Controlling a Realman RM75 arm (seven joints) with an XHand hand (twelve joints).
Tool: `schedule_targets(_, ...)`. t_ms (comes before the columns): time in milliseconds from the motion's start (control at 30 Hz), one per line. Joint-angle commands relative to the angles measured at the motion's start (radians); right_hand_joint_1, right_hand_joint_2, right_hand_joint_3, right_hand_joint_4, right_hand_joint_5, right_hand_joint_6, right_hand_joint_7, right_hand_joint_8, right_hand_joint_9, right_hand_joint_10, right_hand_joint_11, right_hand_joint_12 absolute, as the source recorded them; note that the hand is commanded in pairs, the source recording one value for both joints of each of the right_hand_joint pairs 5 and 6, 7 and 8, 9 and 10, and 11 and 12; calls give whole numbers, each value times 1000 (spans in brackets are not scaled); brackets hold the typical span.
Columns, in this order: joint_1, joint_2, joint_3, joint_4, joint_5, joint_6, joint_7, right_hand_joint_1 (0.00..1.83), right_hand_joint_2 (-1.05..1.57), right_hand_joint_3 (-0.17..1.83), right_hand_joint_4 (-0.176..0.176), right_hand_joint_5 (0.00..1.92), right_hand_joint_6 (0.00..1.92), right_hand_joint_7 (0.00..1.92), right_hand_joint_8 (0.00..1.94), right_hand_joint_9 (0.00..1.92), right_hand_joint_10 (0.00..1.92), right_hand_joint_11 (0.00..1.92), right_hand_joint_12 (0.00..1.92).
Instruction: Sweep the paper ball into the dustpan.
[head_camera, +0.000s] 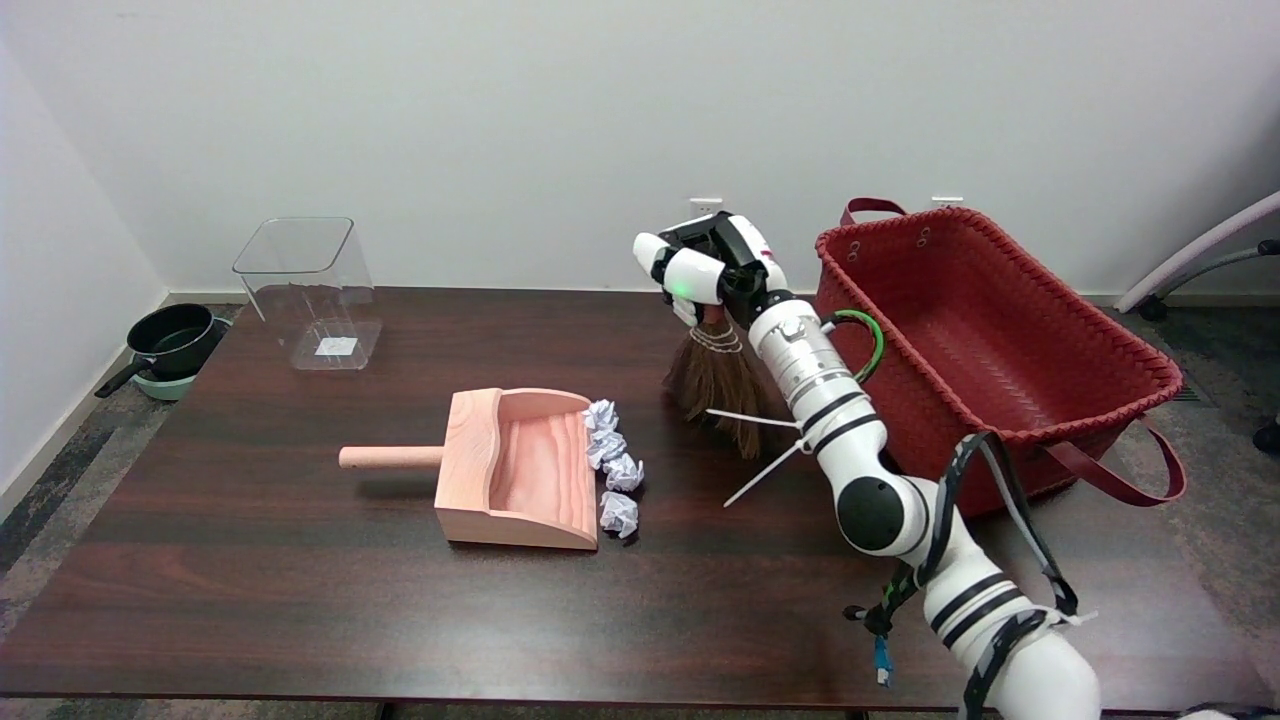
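A wooden dustpan lies on the dark table, its handle pointing left and its mouth facing right. Several crumpled white paper balls lie in a line along the dustpan's open edge, touching or nearly touching it. My right hand grips the handle top of a small brown hand broom. The broom hangs bristles down, its tips at about table height, to the right of the paper balls with a gap between them. Part of the broom is hidden behind my forearm.
A red woven basket stands at the right, close behind my arm. A clear plastic bin sits at the back left of the table. A black pan rests on the floor at far left.
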Motion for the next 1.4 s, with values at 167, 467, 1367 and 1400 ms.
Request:
schedule_targets(167, 20, -274, 298, -74, -515, 261, 0, 978, 1571, 1430, 0, 1920, 1920, 1920, 1920, 1920, 1920, 1920, 1920)
schedule_targets(467, 80, -409, 391, -55, -605, 284, 5, 979, 1571, 1444, 0, 1920, 1920, 1920, 1920, 1920, 1920, 1920, 1920)
schedule_targets(1367, 71, -634, 48, 25, 170, 30, 18, 807, 1571, 1438, 0, 1920, 1920, 1920, 1920, 1920, 1920, 1920, 1920)
schedule_targets(1400, 71, -634, 44, 22, 170, 28, 20, 806, 1571, 1429, 0, 1920, 1920, 1920, 1920, 1920, 1920, 1920, 1920)
